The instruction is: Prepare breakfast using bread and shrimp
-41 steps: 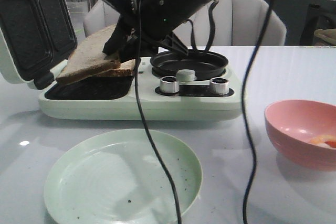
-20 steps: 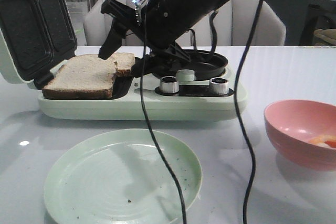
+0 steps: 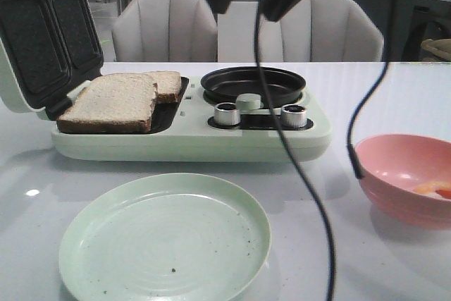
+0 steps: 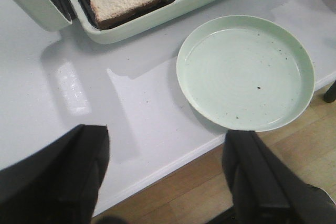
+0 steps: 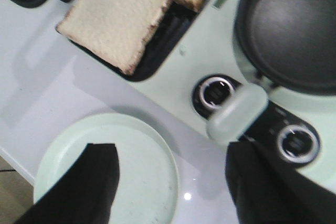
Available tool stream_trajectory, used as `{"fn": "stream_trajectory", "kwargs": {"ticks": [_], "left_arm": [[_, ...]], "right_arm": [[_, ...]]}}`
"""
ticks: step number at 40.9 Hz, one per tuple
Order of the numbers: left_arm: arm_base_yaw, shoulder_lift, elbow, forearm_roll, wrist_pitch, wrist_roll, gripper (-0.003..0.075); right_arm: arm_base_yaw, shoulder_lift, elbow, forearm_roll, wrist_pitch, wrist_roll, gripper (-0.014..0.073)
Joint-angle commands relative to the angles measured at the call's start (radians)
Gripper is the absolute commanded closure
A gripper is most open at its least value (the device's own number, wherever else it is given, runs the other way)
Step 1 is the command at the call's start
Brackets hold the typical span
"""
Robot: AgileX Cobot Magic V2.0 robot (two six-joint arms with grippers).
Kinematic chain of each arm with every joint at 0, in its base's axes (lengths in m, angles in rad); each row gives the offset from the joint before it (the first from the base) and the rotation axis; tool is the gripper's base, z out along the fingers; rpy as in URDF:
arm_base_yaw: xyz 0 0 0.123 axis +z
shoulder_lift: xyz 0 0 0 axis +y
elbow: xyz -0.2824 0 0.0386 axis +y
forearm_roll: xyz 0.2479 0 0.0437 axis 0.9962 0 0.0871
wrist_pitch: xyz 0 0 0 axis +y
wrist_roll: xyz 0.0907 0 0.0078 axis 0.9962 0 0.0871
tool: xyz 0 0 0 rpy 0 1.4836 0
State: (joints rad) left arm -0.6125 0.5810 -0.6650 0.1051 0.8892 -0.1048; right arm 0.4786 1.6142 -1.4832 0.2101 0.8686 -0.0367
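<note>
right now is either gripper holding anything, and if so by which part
Nothing is held. The left gripper and right gripper are both open and empty. Both bread slices lie in the sandwich maker, clear of the fingers.

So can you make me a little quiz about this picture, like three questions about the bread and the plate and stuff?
1. True or false: the bread lies on the green plate.
2. Where is the shrimp? A) in the black pan B) in the pink bowl C) on the plate
3. Fill in: the right pincer is ____ and holds nothing.

Key:
1. False. Both slices lie in the sandwich maker, one partly over the other; only crumbs are on the plate.
2. B.
3. Open. Its fingers are spread apart above the plate and the knobs.
</note>
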Motion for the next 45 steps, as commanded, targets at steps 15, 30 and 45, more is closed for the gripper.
{"fn": "stream_trajectory", "kwargs": {"ticks": [15, 30, 45], "left_arm": [[-0.004, 0.001, -0.028, 0.002, -0.061, 0.0, 0.0211], [-0.004, 0.001, -0.028, 0.002, -0.063, 0.0, 0.0211], [-0.004, 0.001, -0.028, 0.002, -0.063, 0.0, 0.0211]], "right_arm": [[0.0, -0.589, 0.438, -0.177, -0.048, 0.102, 0.0054], [0.0, -0.869, 0.695, -0.177, -0.076, 0.102, 0.0054], [0.0, -0.941, 0.76, -0.163, -0.067, 0.102, 0.0054]]}}
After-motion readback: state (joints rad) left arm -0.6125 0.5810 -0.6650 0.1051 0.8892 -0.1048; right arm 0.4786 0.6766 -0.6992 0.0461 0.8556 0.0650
